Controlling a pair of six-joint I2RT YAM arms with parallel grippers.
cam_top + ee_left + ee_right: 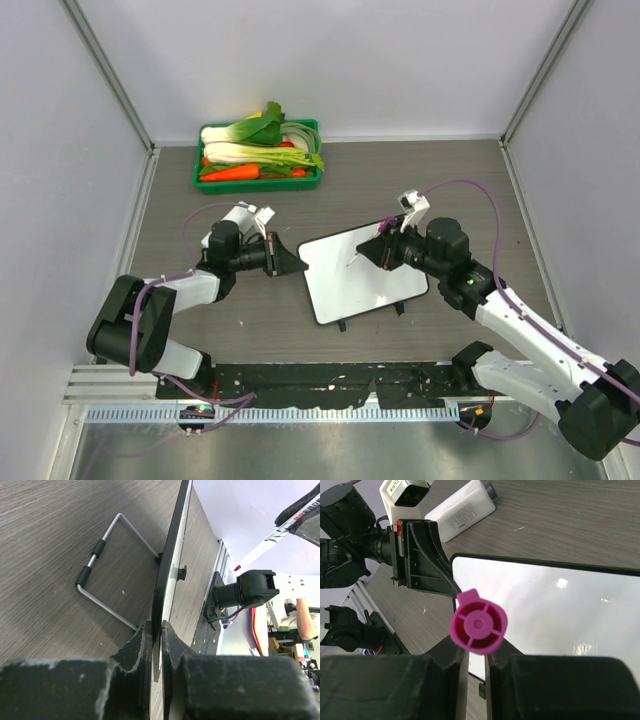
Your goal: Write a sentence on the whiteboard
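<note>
The whiteboard [365, 280] sits tilted on its stand at the table's middle, and its glossy white face [555, 610] is blank; the sentence is not in view. My left gripper [295, 256] is shut on the board's left edge, and in the left wrist view the jaws [156, 625] pinch the thin dark edge [170, 565] between them. My right gripper [372, 255] hovers over the board's upper part, shut on a marker. The marker's magenta end [478, 622] faces the right wrist camera above the gripper [476, 651]. Its white barrel and pink tip [237, 568] point at the board.
A green tray [258, 187] of vegetables stands at the back left. A white labelled bottle [462, 512] lies on the table behind the left gripper. The board's wire stand [100, 555] rests on the wood. Walls close in the table's left, back and right sides.
</note>
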